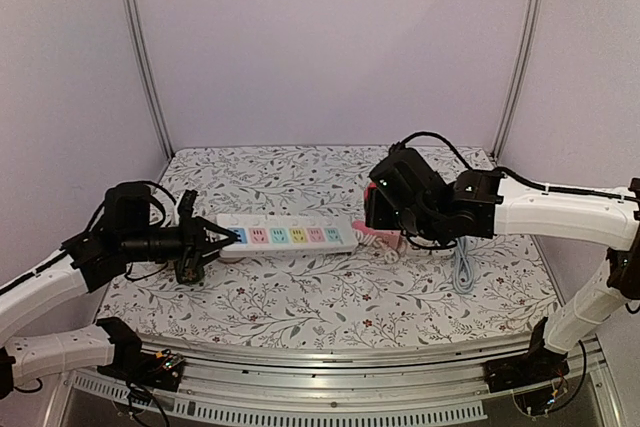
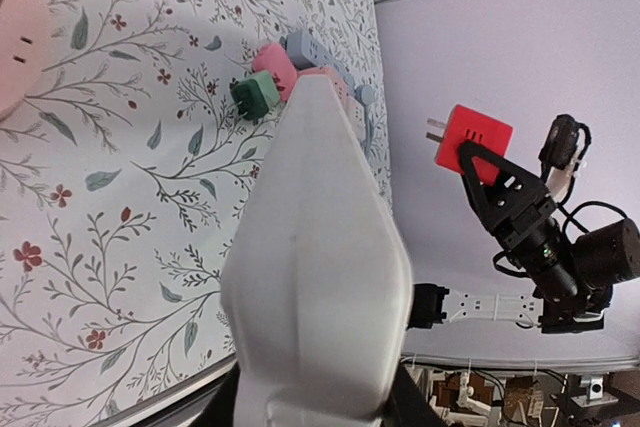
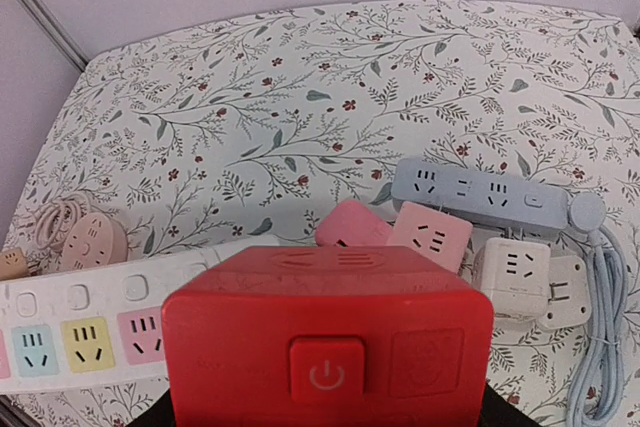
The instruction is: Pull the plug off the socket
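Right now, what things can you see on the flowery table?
white power strip: one, white, coloured sockets, over mid-table
red plug: one, red, in right gripper
pink cubes: two, pink, by strip's right end
green cube: one, green, beside them
blue strip: one, grey-blue, behind them
white adapters: two, white, beside blue strip
round socket: one, pale pink, beside power strip
blue cable: one, light blue, right side
left gripper: one, black, gripping power strip's end
right gripper: one, black, holding red plug

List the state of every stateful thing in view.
red plug: out of its socket, prongs bare, held in the air
power strip: held in the air, visible sockets empty
left gripper: shut on the power strip's end
right gripper: shut on the red plug
blue strip: lying loose, sockets empty
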Tool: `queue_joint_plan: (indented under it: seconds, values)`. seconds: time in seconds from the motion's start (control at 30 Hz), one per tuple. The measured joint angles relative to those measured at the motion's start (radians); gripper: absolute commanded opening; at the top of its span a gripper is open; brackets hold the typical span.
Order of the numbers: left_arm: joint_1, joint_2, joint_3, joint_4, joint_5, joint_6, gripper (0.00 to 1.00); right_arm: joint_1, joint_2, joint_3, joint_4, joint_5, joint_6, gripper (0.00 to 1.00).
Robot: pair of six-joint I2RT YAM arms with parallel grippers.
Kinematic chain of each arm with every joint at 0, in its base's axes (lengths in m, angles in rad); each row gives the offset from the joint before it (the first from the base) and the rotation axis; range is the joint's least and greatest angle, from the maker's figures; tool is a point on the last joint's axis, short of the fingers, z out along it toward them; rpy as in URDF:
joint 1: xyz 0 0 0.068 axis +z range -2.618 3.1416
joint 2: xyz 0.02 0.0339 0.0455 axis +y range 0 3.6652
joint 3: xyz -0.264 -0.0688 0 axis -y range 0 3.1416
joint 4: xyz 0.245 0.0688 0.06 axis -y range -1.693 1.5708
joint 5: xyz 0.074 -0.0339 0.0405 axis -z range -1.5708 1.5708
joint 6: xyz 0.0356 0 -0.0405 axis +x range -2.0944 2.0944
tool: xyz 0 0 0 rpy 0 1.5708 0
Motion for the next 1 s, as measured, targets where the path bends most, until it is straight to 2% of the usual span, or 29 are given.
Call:
queue_joint_plan:
  seconds: [0.27,0.53,0.83,1.0]
  values:
    - [0.069,0.016,0.086,-0.02,-0.082,0.006,0.0,-0.051,-0.037,-0.151,0.011,-0.042,0.02,0.42]
    - [0.138,0.132,0.195,0.051,-0.149,0.035,0.0,-0.085,-0.048,-0.208,0.043,-0.089,0.023,0.42]
    - [0.171,0.254,0.2,0.169,-0.204,0.049,0.0,-0.13,-0.047,-0.24,0.094,-0.171,0.018,0.42]
    - [0.172,0.312,0.187,0.224,-0.214,0.049,0.0,-0.145,0.014,-0.239,0.103,-0.221,0.015,0.42]
